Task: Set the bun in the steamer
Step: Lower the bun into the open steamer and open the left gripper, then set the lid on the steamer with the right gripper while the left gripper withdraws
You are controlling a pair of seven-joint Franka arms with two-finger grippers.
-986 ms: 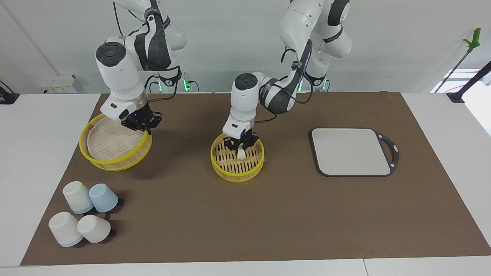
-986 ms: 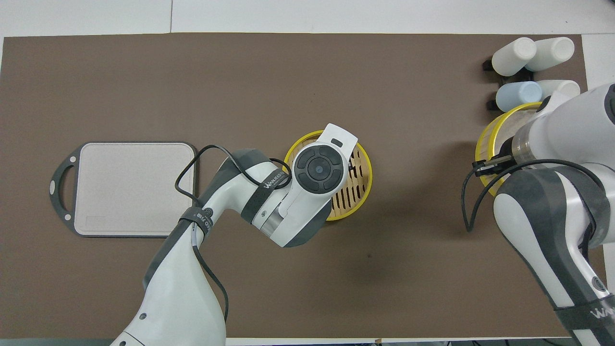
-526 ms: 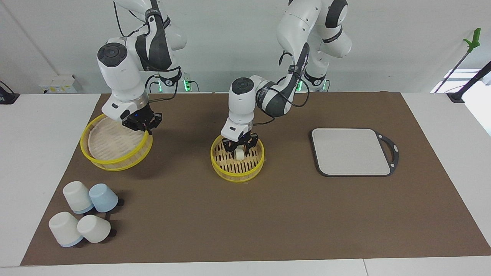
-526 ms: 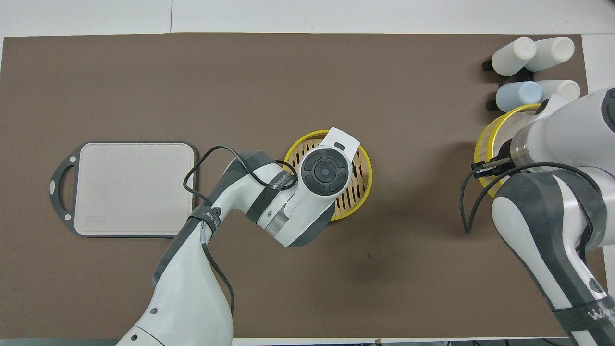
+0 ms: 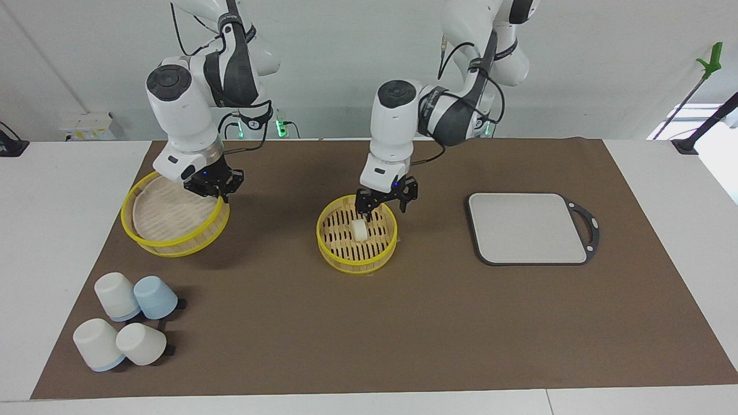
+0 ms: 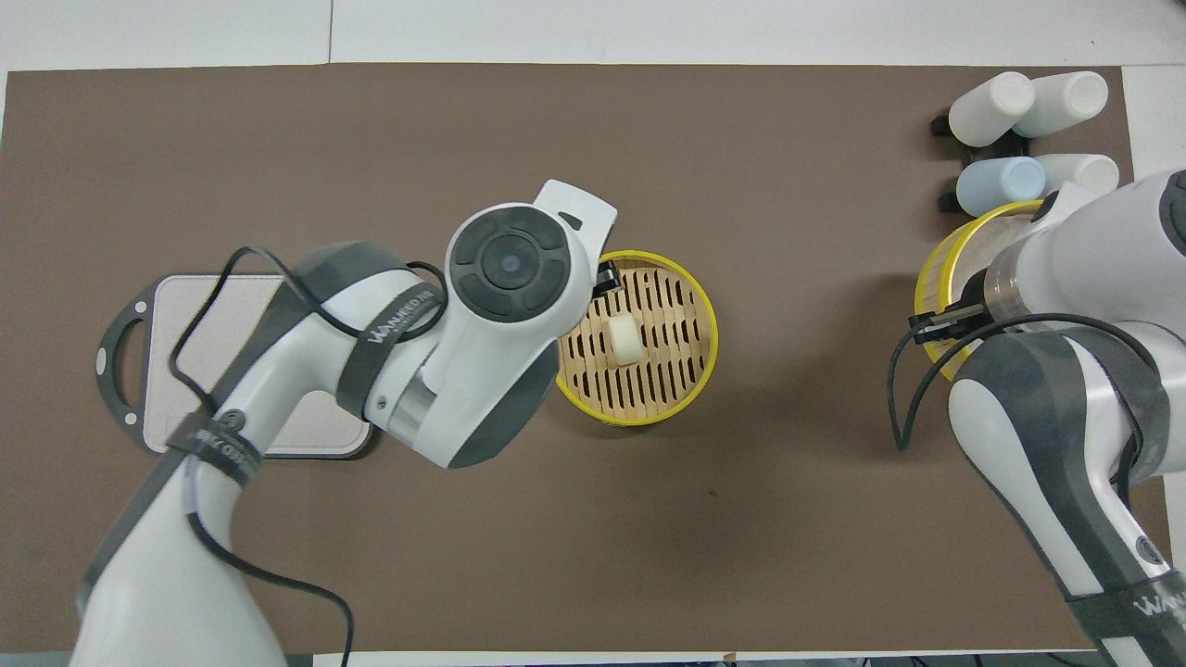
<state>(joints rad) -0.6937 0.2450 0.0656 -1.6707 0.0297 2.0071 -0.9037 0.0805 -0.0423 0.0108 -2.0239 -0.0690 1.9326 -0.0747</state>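
Observation:
The bun (image 5: 360, 229) lies on the slatted floor of the steamer tier (image 5: 324, 242) in the middle of the mat; nothing touches it. It shows in the overhead view (image 6: 625, 337) inside the yellow rim (image 6: 709, 324). My left gripper (image 5: 385, 204) is open and empty, raised over the tier's edge nearer the board. My right gripper (image 5: 216, 193) is shut on the rim of a second steamer tier (image 5: 173, 222) and holds it tilted toward the right arm's end. In the overhead view the right arm hides most of that tier (image 6: 931, 278).
A grey rectangular board (image 5: 527, 227) lies toward the left arm's end; my left arm partly covers it in the overhead view (image 6: 315, 437). Several upturned cups (image 5: 127, 323) stand at the right arm's end, farther from the robots than the held tier.
My left gripper has let go of the bun, risen out of the steamer tier and drawn back toward the board. The bun stays on the slats. The right arm has barely moved.

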